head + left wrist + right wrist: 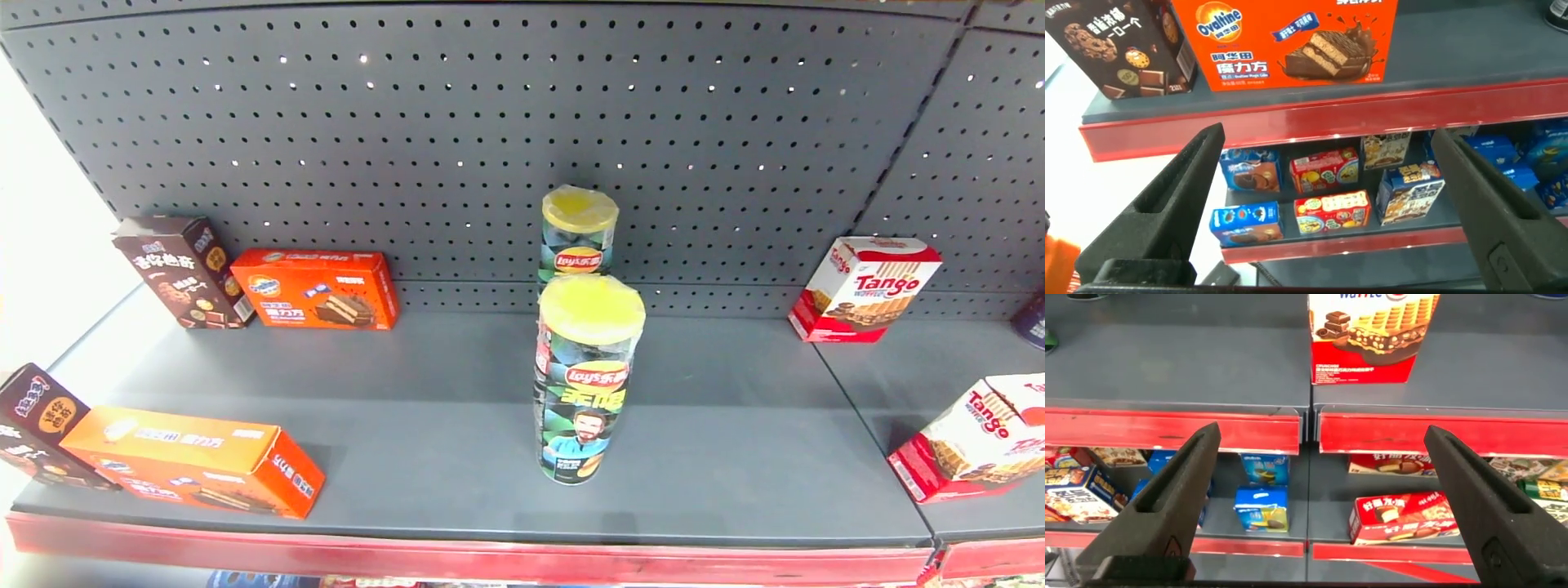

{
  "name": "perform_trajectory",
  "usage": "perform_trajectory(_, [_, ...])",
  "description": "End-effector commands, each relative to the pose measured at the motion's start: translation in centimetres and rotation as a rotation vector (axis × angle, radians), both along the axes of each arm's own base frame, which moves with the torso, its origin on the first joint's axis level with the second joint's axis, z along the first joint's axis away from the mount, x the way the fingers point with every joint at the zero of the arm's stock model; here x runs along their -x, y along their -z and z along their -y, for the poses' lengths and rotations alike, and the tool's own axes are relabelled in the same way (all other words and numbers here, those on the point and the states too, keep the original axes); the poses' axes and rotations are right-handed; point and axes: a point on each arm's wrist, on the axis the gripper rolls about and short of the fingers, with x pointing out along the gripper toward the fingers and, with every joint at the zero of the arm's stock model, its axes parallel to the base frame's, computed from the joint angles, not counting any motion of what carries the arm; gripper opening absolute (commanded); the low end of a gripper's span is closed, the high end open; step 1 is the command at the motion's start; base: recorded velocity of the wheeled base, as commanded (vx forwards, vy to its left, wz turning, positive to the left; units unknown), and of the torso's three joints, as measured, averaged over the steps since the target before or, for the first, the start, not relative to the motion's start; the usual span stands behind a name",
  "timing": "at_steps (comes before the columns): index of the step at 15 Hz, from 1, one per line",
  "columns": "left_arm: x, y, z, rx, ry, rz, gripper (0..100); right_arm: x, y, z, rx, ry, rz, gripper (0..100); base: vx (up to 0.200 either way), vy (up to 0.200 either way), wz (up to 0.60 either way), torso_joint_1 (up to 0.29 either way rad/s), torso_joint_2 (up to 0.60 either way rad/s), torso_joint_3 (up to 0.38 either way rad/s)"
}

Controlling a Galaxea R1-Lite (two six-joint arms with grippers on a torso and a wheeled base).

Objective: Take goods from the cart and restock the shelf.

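Note:
On the grey shelf point(457, 425), a chip can with a yellow lid point(584, 384) stands upright in the middle, and a second can point(578, 233) stands behind it by the pegboard. My left gripper point(1327, 135) is open and holds nothing. It hangs in front of the shelf's red edge, facing an orange chocolate box point(1290, 41) and a brown cookie box point(1123, 45). My right gripper point(1323, 431) is also open and holds nothing, in front of the red edge below a red-and-white wafer box point(1368, 335).
At the shelf's left are two orange boxes point(318, 287) point(196, 461) and two brown cookie boxes point(184, 269) point(37, 425). Wafer boxes point(865, 286) point(976, 437) stand on the right section. Lower shelves point(1323, 212) point(1396, 518) hold several small boxes.

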Motion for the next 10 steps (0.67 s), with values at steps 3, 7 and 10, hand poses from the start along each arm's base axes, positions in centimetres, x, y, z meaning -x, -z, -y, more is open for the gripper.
perform_trajectory(3, [0.00,0.00,0.00,0.001,-0.001,0.001,100,-0.03,-0.02,0.00,0.000,-0.001,-0.002,100,0.000,0.000,0.00,0.000,0.00,0.000])
perform_trajectory(7, [0.00,0.00,-0.01,0.002,-0.005,0.000,100,-0.03,-0.02,0.00,0.000,-0.001,-0.002,100,0.000,0.000,0.00,0.000,0.00,0.000])
perform_trajectory(10, [-0.01,0.00,-0.01,0.002,-0.003,-0.001,100,-0.03,-0.02,0.00,0.000,-0.001,-0.002,100,0.000,0.000,0.00,0.000,0.00,0.000])
